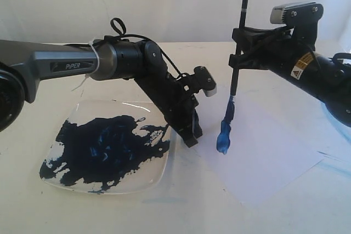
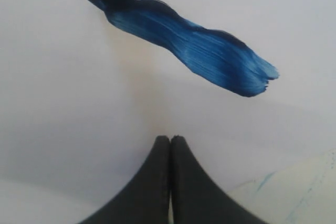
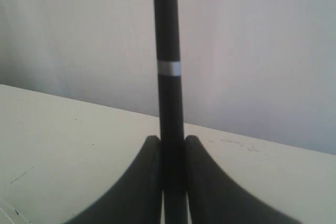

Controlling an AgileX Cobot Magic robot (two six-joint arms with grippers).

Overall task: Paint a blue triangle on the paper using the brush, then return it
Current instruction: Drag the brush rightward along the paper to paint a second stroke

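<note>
The plate (image 1: 157,171) holds dark blue paint (image 1: 104,149); right pincer (image 3: 171,142) grips the brush (image 1: 236,78), left pincer (image 2: 170,139) closed.

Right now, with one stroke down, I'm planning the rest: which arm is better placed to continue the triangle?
Right. The right pincer grips the brush, bristles at the blue stroke on the paper; left pincer shut, empty.

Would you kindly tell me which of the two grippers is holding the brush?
The right gripper, clamped on the upright brush; the left gripper is shut and empty.
</note>
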